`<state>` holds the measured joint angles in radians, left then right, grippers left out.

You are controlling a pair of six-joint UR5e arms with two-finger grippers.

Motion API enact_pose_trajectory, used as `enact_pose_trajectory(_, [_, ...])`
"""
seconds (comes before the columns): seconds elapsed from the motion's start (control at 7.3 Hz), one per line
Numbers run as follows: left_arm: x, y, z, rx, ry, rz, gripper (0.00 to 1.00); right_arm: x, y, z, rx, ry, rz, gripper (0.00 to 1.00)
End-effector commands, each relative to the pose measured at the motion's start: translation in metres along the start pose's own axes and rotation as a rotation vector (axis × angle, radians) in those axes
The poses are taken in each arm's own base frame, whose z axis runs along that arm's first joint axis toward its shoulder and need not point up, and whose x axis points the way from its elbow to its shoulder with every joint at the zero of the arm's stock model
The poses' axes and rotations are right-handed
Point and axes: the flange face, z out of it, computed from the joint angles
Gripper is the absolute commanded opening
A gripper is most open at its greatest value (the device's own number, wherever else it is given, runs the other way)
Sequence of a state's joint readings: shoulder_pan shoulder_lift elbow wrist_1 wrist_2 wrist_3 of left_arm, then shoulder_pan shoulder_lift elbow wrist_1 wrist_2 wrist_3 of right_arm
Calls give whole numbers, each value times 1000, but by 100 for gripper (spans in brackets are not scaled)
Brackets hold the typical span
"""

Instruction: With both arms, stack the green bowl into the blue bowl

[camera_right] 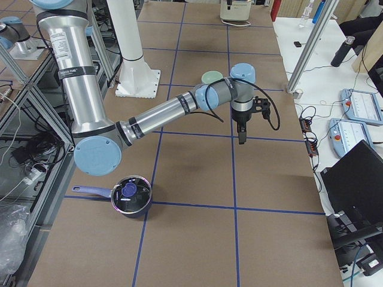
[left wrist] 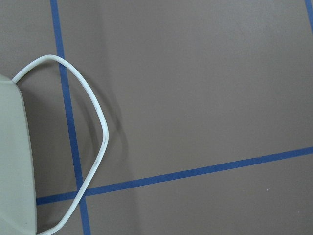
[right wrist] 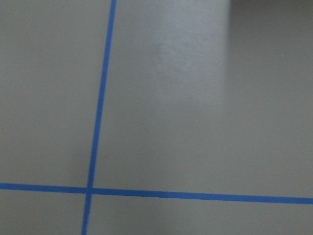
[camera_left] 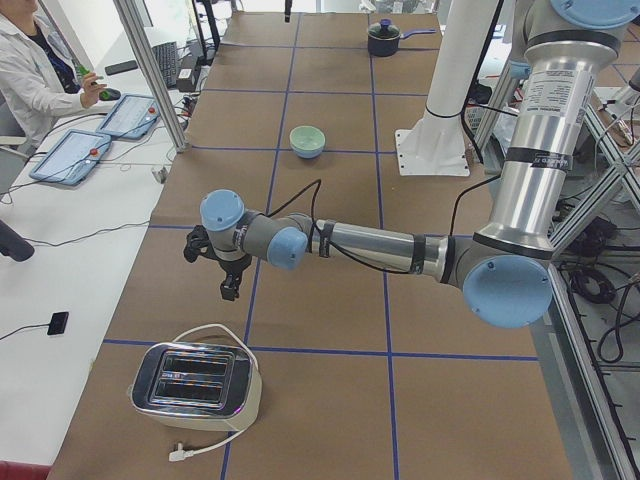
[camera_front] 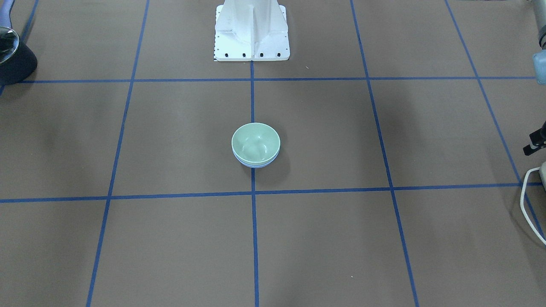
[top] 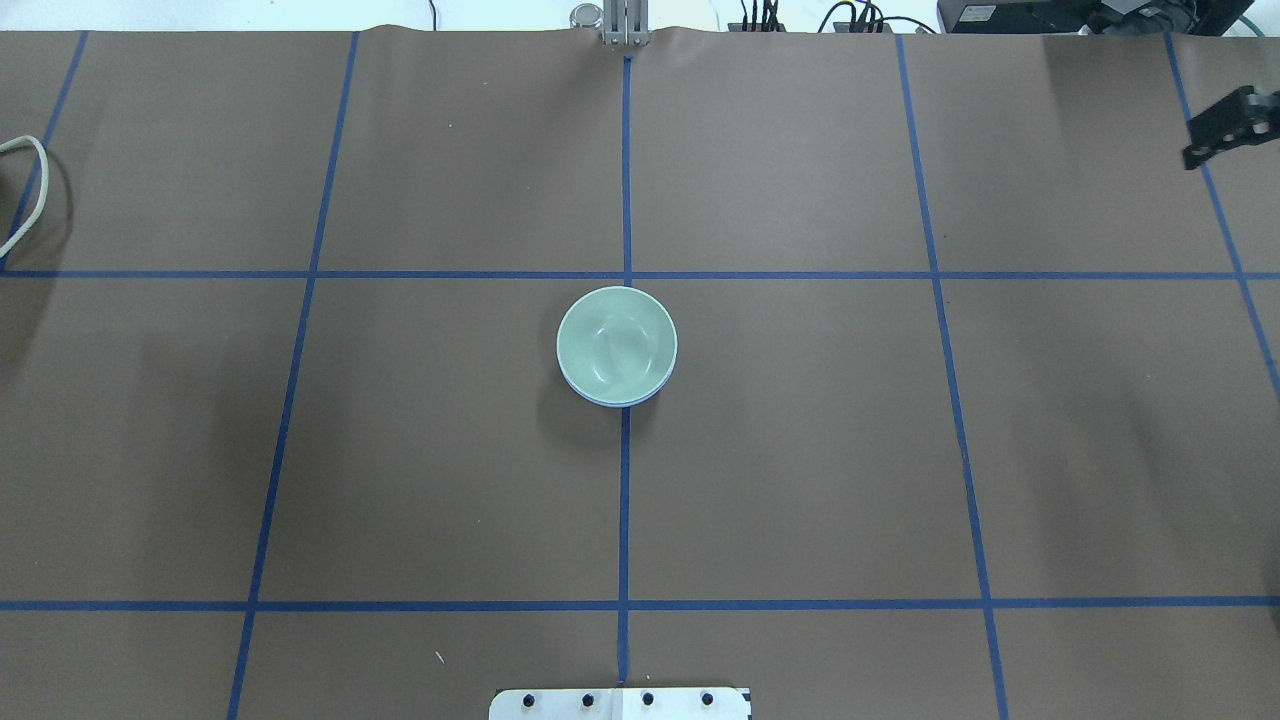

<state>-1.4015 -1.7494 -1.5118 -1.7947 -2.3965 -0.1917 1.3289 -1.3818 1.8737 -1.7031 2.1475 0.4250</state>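
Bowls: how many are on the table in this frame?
2. The green bowl sits nested inside the blue bowl at the centre of the table. Only a sliver of the blue one's rim shows beneath it. No other bowls are in view.

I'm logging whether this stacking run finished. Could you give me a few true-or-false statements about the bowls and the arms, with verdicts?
1. The green bowl sits nested in the blue bowl. True.
2. The right pincer grips the green bowl's rim. False: it hangs over the bare table, apart from the bowls.
3. The left pincer hangs close to the toaster. True.
4. The bowls stand beside the pot. False: the pot is far off, toward the table's end on the robot's right.
5. The green bowl is upside down. False: its opening faces up.
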Motion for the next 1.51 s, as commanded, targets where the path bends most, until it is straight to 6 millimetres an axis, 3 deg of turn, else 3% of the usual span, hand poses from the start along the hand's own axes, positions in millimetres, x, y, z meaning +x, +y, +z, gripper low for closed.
enact_pose_trajectory(0.0, [-5, 7, 3, -5, -8, -8, 99, 85, 38, -31, -50, 165, -103, 100])
enact_pose_trajectory(0.14, [-15, 24, 9, -21, -17, -22, 100, 117, 69, -19, -102, 140, -116, 100])
enact_pose_trajectory(0.41, [-29, 56, 16, -42, -24, -46, 100, 135, 89, -2, -159, 110, -59, 100])
enact_pose_trajectory(0.96, [-34, 60, 19, -51, -46, -57, 100, 154, 106, 35, -247, 13, 9, 100])
enact_pose_trajectory(1.37, [-37, 61, 24, -62, -46, -63, 100, 157, 106, 42, -263, -11, 22, 100])
